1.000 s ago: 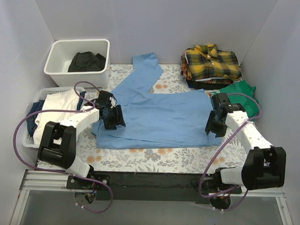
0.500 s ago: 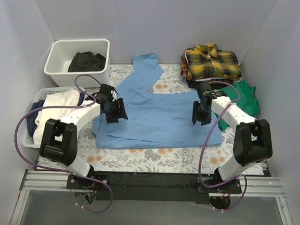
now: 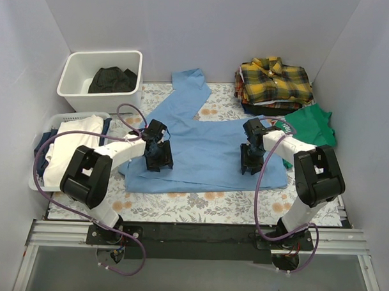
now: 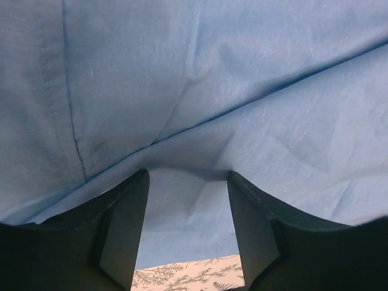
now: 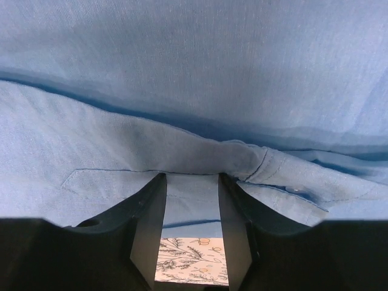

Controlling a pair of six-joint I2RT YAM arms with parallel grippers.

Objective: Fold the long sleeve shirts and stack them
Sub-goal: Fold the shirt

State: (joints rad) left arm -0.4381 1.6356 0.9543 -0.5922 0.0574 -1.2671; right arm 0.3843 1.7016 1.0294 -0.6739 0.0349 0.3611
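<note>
Blue shirt (image 3: 207,149) lies flat, hem near the table's (image 3: 199,206) front edge, bare strip in front. Left gripper (image 4: 188,176) and right gripper (image 5: 191,179) both spread. One blue, several plaid shirts (image 3: 273,81).

Light blue shirt (image 4: 200,79) fills the view, stitched seam at left; jaws stand apart over it; floral counter (image 4: 188,277) shows between them.

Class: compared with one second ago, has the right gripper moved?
Yes. The right gripper went left, away from the green T-shirt, further over the light blue shirt.
</note>
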